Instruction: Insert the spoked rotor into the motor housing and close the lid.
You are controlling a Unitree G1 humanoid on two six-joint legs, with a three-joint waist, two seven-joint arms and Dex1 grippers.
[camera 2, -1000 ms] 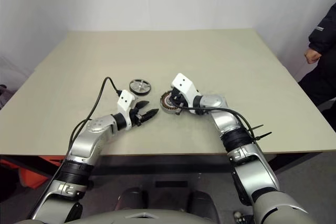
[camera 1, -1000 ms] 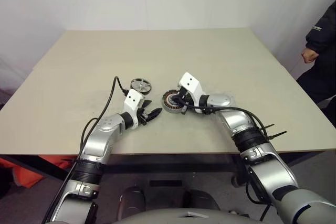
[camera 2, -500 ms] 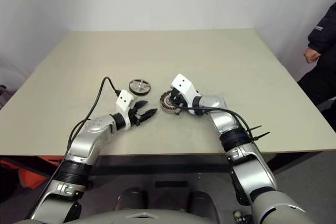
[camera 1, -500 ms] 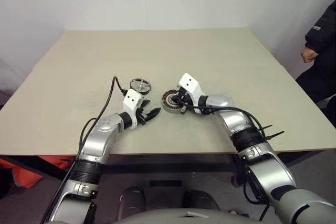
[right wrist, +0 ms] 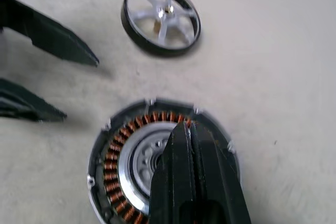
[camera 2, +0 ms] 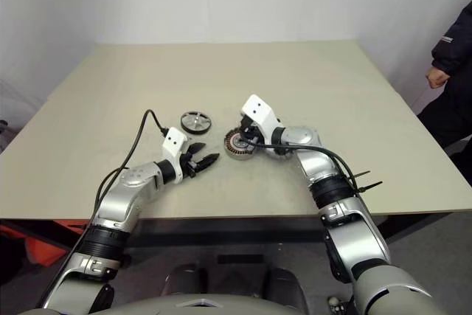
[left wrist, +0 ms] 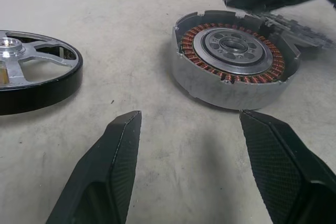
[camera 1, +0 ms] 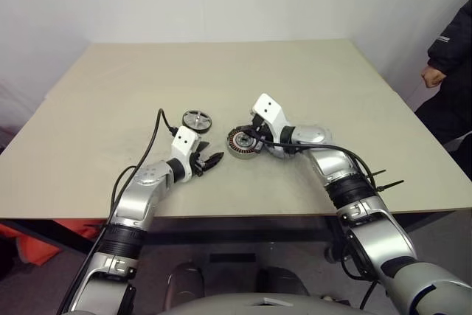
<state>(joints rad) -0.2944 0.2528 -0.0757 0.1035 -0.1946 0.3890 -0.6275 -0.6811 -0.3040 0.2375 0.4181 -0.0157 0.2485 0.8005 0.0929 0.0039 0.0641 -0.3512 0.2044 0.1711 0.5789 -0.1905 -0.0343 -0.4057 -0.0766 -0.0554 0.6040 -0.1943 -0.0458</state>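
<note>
On the tabletop (camera 1: pixel 110 101), motor housing (left wrist: pixel 235 61) between wide-spread left tool (left wrist: pixel 199 171) and pinched-shut, empty right tool (right wrist: pixel 191 182) hovering above. Probably heavy, rigid, smooth; copper windings fragile, so best gripped across outer rim.

I had bare table (camera 1: pixel 310 86) all round, wide open at the far side. My left gripper (left wrist: pixel 191 124) stood spread with clear tabletop between it and the motor housing (left wrist: pixel 233 59). My right gripper (right wrist: pixel 191 135), pressed shut, blocked the housing's top. The spoked rotor (camera 1: pixel 197 119) lay apart, nothing above it.
</note>
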